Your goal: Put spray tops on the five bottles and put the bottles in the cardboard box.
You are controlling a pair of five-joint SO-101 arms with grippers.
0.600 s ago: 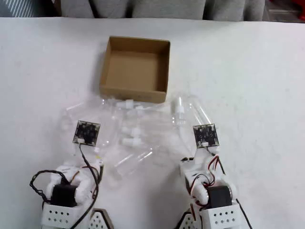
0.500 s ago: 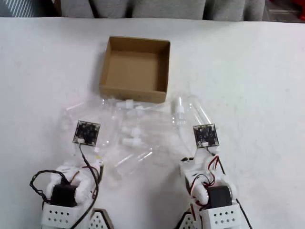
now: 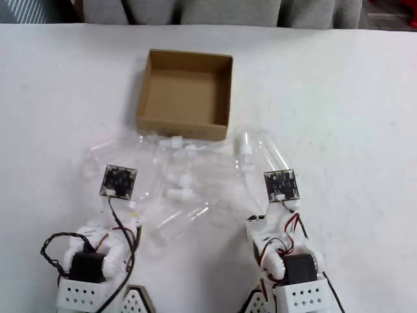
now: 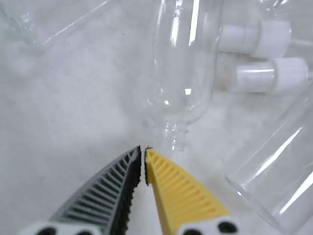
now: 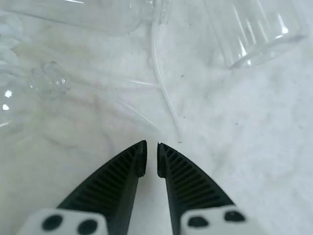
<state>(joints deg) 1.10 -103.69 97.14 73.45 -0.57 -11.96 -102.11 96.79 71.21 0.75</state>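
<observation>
I record the left gripper [image 4: 143,152] with its fingers pressed together, holding nothing. The open neck of a clear bottle [image 4: 182,73] lies on the table [image 4: 63,98] just ahead of its tips, and two white spray tops [image 4: 271,76] lie beyond, off to the yellow finger's side. The right gripper [image 5: 148,159] is drawn to a narrow slit, gripping nothing; a thin dip tube [image 5: 164,95] ends just ahead of it. The cardboard box [image 3: 181,128] sits well ahead of both grippers.
</observation>
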